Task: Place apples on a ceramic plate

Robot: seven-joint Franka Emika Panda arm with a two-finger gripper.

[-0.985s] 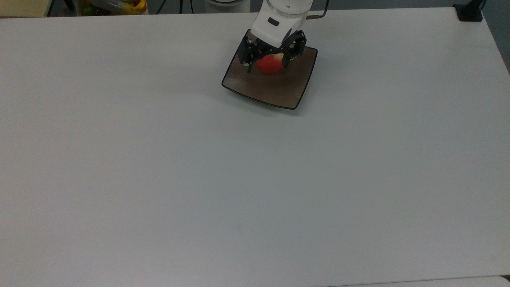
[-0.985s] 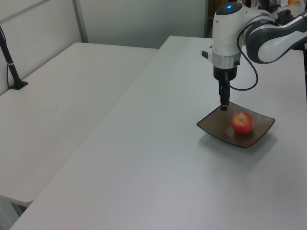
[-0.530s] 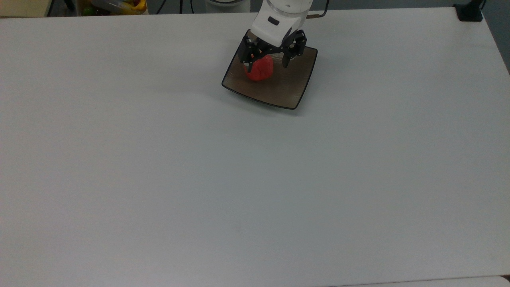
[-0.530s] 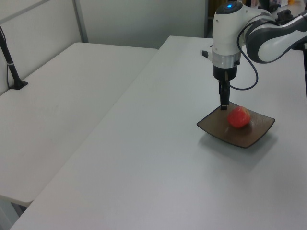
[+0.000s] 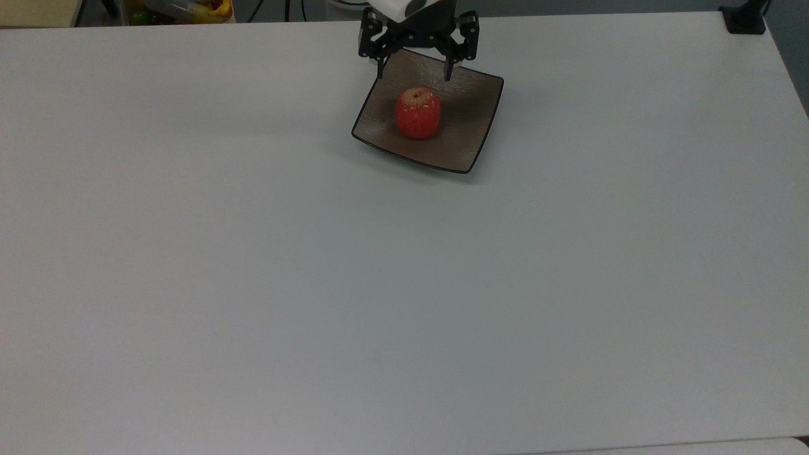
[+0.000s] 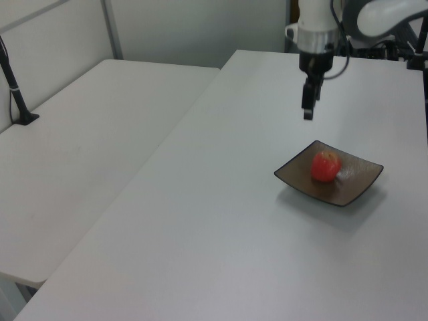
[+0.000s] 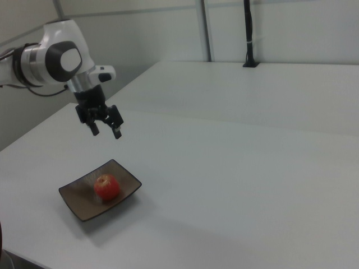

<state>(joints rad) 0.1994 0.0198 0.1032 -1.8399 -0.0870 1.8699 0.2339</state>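
In the top view, going left to right, the white worktop (image 5: 253, 284) lies bare across its left half, and the plate (image 5: 471, 120) sits at the far edge, a little right of centre. A second ago the claw (image 5: 414, 72) hung low over the plate, straddling the apple (image 5: 418, 114); it has since lifted away. The apple has rolled slightly and now rests free near the middle of the plate, its yellowish end turned up and toward the far side, touching nothing but the plate. By the look of it the placing is done, and what remains is only for the arm to back off. The claw now hangs well above the plate's far edge, fingers spread wide and empty, pointing straight down. In the left view it (image 6: 307, 110) floats clear above the plate (image 6: 358, 184); in the right view the arm reaches in from the right view's left, wrist vertical, claw (image 7: 105, 130) high over the apple (image 7: 106, 187).
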